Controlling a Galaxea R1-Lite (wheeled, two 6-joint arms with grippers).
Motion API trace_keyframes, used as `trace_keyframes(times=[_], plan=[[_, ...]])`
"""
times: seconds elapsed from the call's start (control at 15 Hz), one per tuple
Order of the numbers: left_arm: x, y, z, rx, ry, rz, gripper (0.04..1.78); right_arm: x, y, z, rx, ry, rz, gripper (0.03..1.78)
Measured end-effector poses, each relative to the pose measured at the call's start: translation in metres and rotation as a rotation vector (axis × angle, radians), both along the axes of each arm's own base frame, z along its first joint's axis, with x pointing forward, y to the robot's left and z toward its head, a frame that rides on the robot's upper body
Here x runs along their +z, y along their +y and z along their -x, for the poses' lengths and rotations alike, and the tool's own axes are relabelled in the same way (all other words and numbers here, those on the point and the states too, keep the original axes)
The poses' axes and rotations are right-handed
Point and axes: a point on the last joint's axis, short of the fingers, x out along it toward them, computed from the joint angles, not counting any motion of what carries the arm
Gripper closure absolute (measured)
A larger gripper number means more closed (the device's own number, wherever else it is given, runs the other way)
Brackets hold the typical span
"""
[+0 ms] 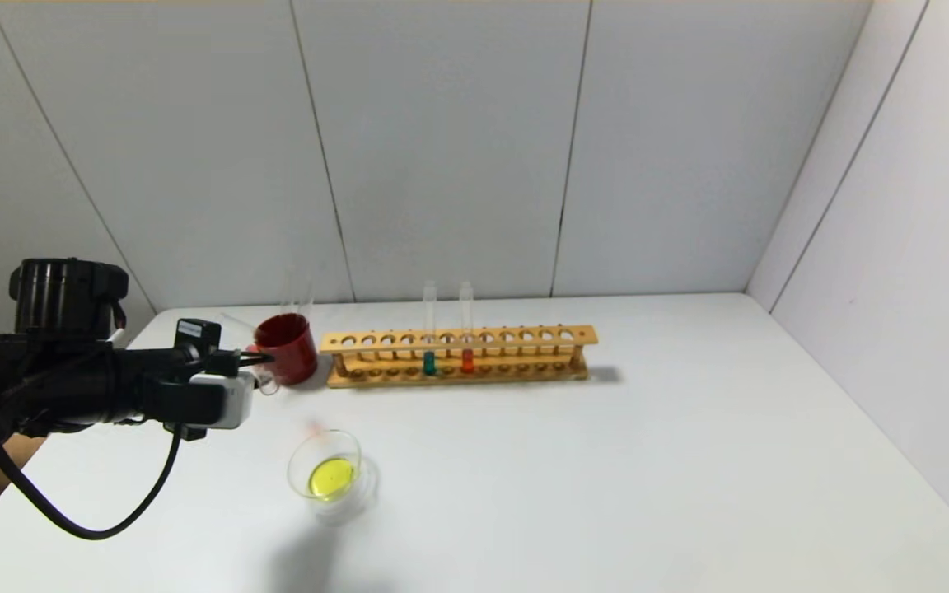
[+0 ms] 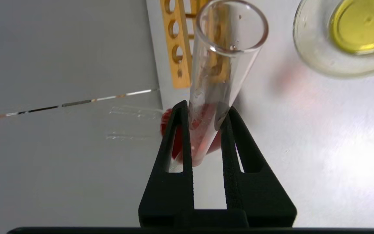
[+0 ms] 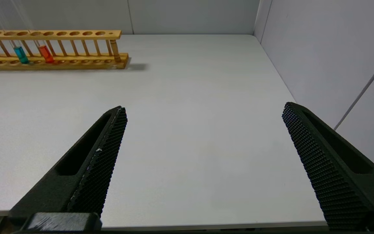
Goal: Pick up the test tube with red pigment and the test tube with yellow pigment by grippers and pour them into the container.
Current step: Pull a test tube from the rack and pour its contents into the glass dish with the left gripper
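Observation:
My left gripper is shut on a clear glass test tube, held tilted just beside the dark red cup. I see a little red liquid in this tube, at its lower end. The container, a clear glass dish, holds yellow liquid and stands in front of the gripper. A test tube with red pigment stands in the wooden rack. No tube with yellow liquid shows. My right gripper is open and empty above the table's near edge.
A tube with green liquid stands in the rack next to the red one. Faint clear tubes rise from the dark red cup. Grey walls close the table at the back and right.

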Motion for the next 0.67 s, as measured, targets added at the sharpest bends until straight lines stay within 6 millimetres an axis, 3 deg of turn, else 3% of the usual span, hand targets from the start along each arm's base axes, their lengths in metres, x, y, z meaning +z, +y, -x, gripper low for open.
trace_keyframes(times=[0.67], plan=[[-0.022, 0.002, -0.004, -0.099, -0.032, -0.168, 1.52, 0.000, 0.000, 0.000, 0.000, 0.000, 0.000, 0.06]])
